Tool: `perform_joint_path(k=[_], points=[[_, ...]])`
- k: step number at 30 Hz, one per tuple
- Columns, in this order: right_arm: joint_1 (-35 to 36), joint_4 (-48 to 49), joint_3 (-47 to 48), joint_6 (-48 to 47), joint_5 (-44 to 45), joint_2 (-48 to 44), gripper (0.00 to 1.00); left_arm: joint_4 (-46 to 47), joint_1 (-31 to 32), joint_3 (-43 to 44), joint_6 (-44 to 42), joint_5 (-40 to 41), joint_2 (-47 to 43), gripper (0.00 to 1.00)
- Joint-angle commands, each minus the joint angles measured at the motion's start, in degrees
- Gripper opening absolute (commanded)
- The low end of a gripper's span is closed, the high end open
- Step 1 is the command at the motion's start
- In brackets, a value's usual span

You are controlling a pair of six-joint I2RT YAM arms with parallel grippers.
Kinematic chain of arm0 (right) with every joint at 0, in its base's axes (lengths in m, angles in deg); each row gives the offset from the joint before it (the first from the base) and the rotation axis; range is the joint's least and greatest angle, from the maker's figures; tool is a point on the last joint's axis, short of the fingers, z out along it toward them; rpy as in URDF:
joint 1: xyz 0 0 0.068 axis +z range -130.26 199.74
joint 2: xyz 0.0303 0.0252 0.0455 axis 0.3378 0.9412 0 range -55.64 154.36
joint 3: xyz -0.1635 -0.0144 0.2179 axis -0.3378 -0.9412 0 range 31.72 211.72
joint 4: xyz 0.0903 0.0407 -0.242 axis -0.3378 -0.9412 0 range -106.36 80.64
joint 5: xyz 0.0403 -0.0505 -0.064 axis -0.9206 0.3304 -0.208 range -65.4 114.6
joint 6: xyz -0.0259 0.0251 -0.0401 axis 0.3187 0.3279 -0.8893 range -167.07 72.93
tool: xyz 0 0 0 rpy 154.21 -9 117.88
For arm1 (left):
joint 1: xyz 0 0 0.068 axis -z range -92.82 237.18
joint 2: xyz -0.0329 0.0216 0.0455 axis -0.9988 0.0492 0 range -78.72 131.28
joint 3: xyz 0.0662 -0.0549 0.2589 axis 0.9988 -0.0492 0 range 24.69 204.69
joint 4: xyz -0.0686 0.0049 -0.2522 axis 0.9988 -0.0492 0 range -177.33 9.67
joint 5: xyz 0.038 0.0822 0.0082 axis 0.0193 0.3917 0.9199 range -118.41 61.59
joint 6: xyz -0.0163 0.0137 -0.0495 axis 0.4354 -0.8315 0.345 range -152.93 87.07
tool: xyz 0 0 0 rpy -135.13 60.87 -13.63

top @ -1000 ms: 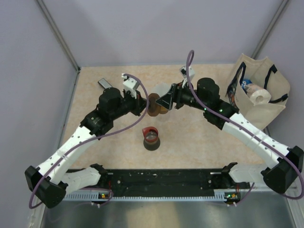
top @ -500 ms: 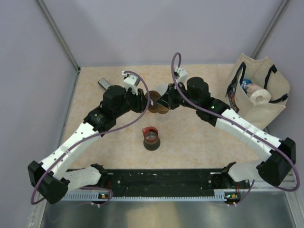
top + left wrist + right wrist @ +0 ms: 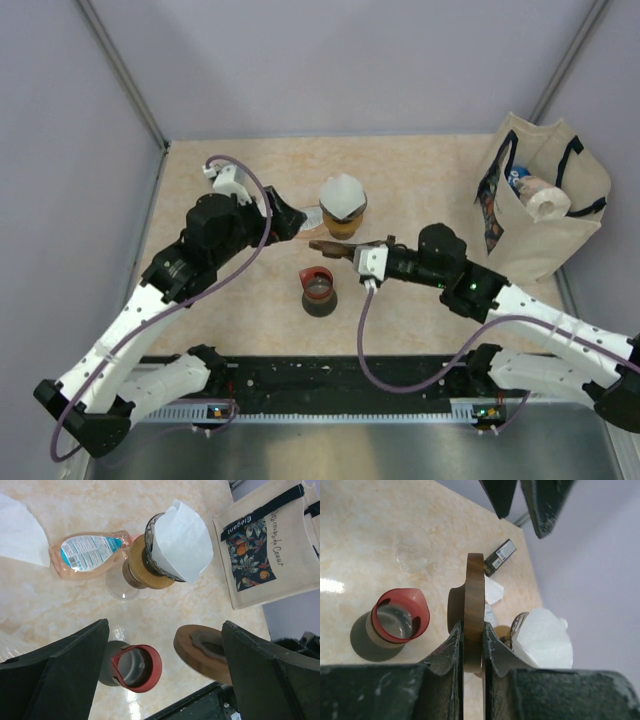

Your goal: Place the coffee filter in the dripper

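Broadly, a marbled beige bench [image 3: 430, 165] carries everything, with the left arm [image 3: 170, 290] reaching in from the near left and the right arm [image 3: 540, 320] from the near right. At the far right stands a cream tote bag [image 3: 560, 225]; its black strap reads "Elegant", and cursive on the cloth ends in "de Coeur".

The dripper [image 3: 141, 569], glass with a wooden collar, stands mid-bench, and the white coffee filter [image 3: 181, 539] sits in its mouth. It lies ahead of the left jaws and apart from them; those stand wide with nothing between them. The right jaws are pinched on the rim of a round wooden lid [image 3: 474, 595], held on edge near the dripper's near side.

Between the arms stands a red-rimmed cup [image 3: 319, 290]. By the dripper lie a pink bottle [image 3: 90, 550], its label print too small to read, a loose filter sheet [image 3: 20, 532], a clear glass dish [image 3: 412, 555] and a small black pack [image 3: 500, 556].
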State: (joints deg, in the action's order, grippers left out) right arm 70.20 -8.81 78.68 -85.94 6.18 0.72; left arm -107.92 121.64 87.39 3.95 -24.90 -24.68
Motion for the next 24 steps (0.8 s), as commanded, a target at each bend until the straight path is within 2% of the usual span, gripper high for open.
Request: perform_joint_path(k=[1,6,10,14,24], points=[[4.28,6.74,-1.25,-18.17,-0.06,-1.95,0.00,-2.99,-0.80,0.33,6.97,-0.26,-1.39,0.99],[15.70,8.76,-5.82,-23.70,14.43,0.32,0.00,-6.24,-0.97,-2.13,8.20,5.53,-4.20,0.99],[21.60,8.76,-5.91,-25.63,25.60,4.72,0.00,-7.38,-1.06,-4.51,8.47,7.39,-6.66,0.99],[23.54,8.41,-6.00,-24.50,27.47,7.27,0.00,-9.23,-1.15,-6.70,8.64,9.41,-8.77,0.99],[25.48,16.05,-9.25,-24.94,33.26,11.49,0.03,-8.35,-1.06,-10.14,8.82,8.97,-9.04,0.99]])
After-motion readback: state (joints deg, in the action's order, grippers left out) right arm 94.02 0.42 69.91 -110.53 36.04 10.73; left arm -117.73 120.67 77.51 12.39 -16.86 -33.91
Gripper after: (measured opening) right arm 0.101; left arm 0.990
